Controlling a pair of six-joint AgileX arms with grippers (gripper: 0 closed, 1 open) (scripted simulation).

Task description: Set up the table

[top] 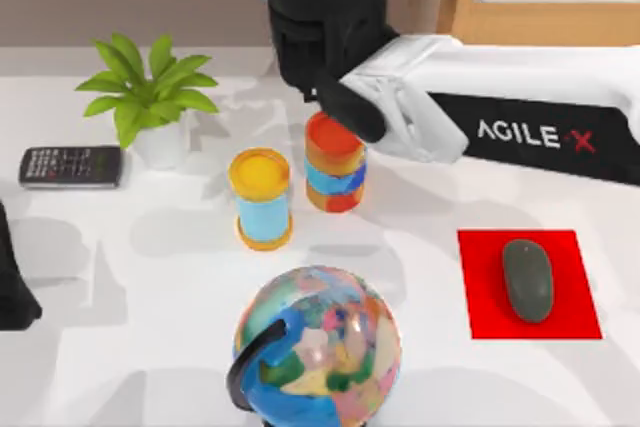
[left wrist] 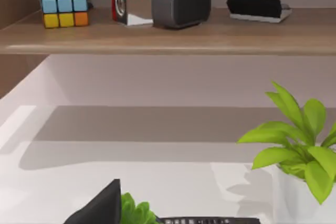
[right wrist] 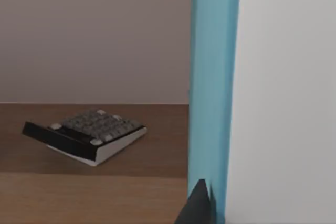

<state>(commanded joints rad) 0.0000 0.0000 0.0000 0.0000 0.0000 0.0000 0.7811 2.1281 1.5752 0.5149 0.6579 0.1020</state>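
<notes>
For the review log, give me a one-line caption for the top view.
Right arm's gripper at a blue book; striped can beside a yellow-lidded can on the white table; globe in front.

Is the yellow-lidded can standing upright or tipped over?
Upright: the yellow-lidded can stands on its base on the table, lid facing up.

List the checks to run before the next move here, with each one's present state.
1. Right gripper at the blue book: ok.
2. Hold on the blue book: cannot tell, the wrist hides the contact.
3. Yellow-lidded can upright beside the striped can, a narrow gap between them: ok.
4. Mouse resting on the red mat: ok.
5. Left arm parked at the left edge of the table: ok.
</notes>
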